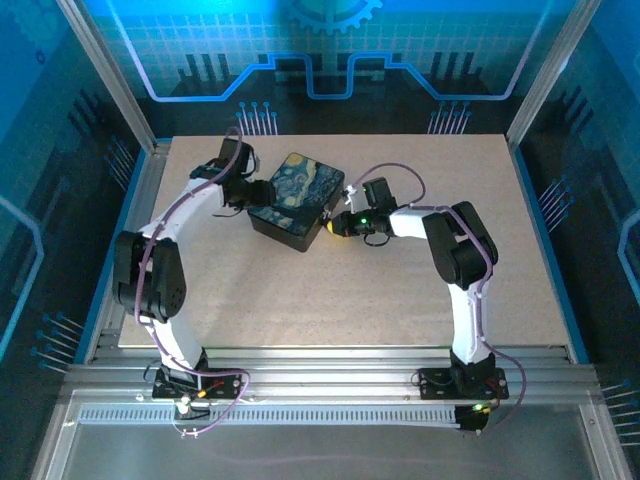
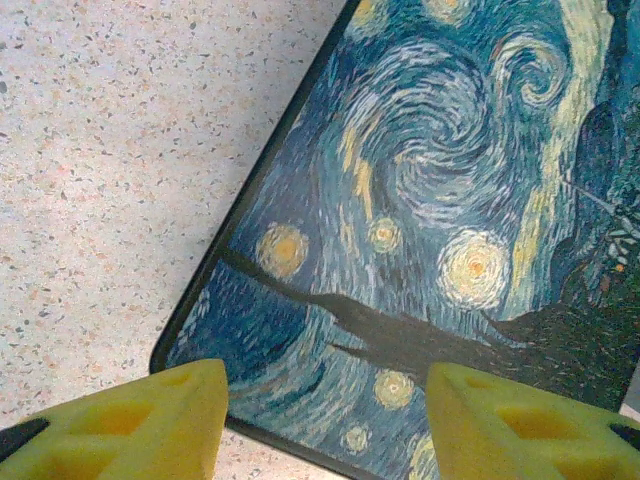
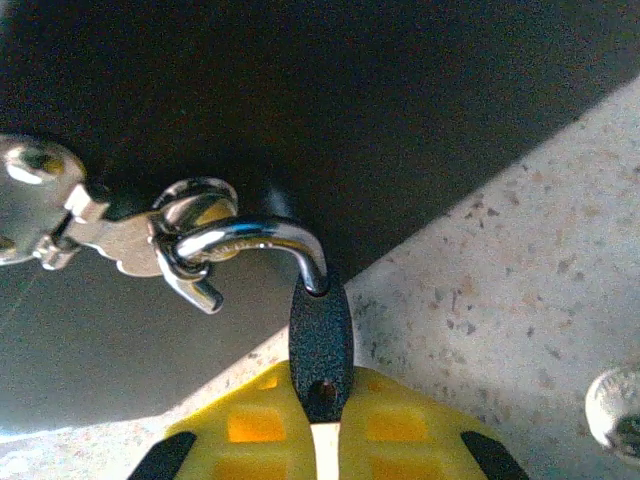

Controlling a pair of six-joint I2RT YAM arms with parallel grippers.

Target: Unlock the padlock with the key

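Observation:
The padlock (image 3: 320,335), a small dark grey textured body, is pinched between the yellow tips of my right gripper (image 3: 322,440), which is shut on it. Its chrome shackle (image 3: 250,240) hooks through the silvery hasp ring (image 3: 190,215) on the dark side of the painted box (image 3: 350,100). One shackle leg enters the body; a second hole near my tips stands empty. I cannot make out the key. My left gripper (image 2: 325,420) hovers open over the left corner of the box lid (image 2: 430,200), with nothing between its fingers (image 2: 150,420).
In the top view the box (image 1: 297,198) sits at the table's middle back, with the left gripper (image 1: 250,190) at its left edge and the right gripper (image 1: 338,224) at its right side. A small round silvery piece (image 3: 615,410) lies on the speckled table.

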